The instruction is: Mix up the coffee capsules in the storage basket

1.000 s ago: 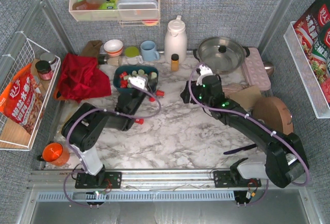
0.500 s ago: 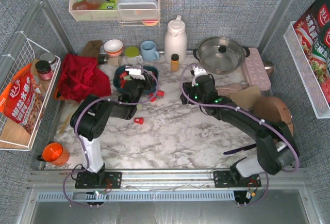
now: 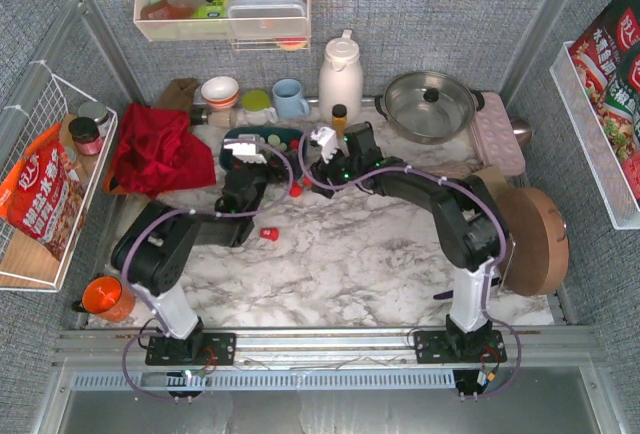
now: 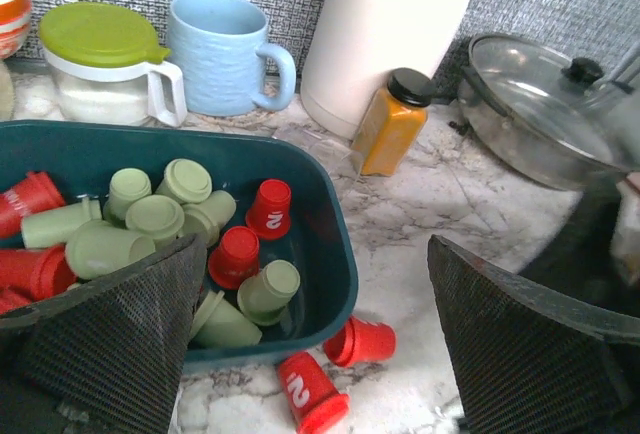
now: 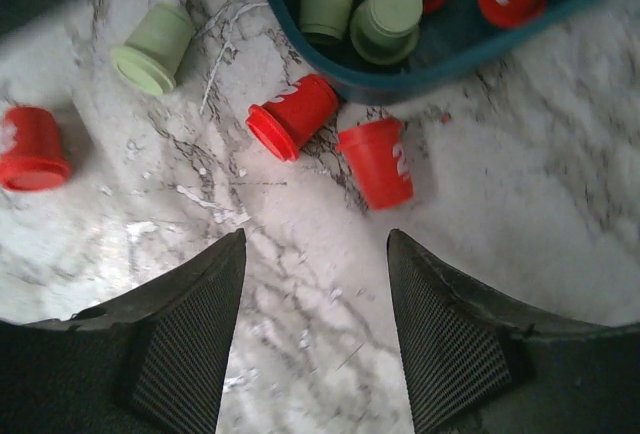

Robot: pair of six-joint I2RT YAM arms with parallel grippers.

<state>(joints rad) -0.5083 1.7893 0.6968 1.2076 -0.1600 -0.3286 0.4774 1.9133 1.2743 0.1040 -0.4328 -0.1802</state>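
Note:
The dark teal storage basket point(image 4: 335, 254) holds several red and mint green coffee capsules point(image 4: 150, 216). Two red capsules point(image 4: 360, 341) lie on the marble just outside its near right corner. In the top view my left gripper point(image 3: 243, 147) is over the basket point(image 3: 290, 137), open wide and holding nothing point(image 4: 314, 244). My right gripper point(image 3: 322, 141) is just right of the basket and open above bare marble point(image 5: 316, 236). Beyond its tips lie those two red capsules point(image 5: 292, 114). A green capsule point(image 5: 155, 48) and another red one point(image 5: 30, 147) lie further left. That red capsule point(image 3: 268, 233) sits mid-table.
Behind the basket stand a blue mug point(image 3: 290, 97), a white jug point(image 3: 340, 74), a small orange bottle point(image 3: 339, 119) and a lidded pot point(image 3: 430, 104). A red cloth point(image 3: 155, 149) lies to the left, a round wooden board point(image 3: 530, 239) to the right, and an orange cup point(image 3: 103, 297) at the near left.
My left gripper has opened wide and shifted left over the basket. My right arm has swung left from beside the pot to the basket's right side.

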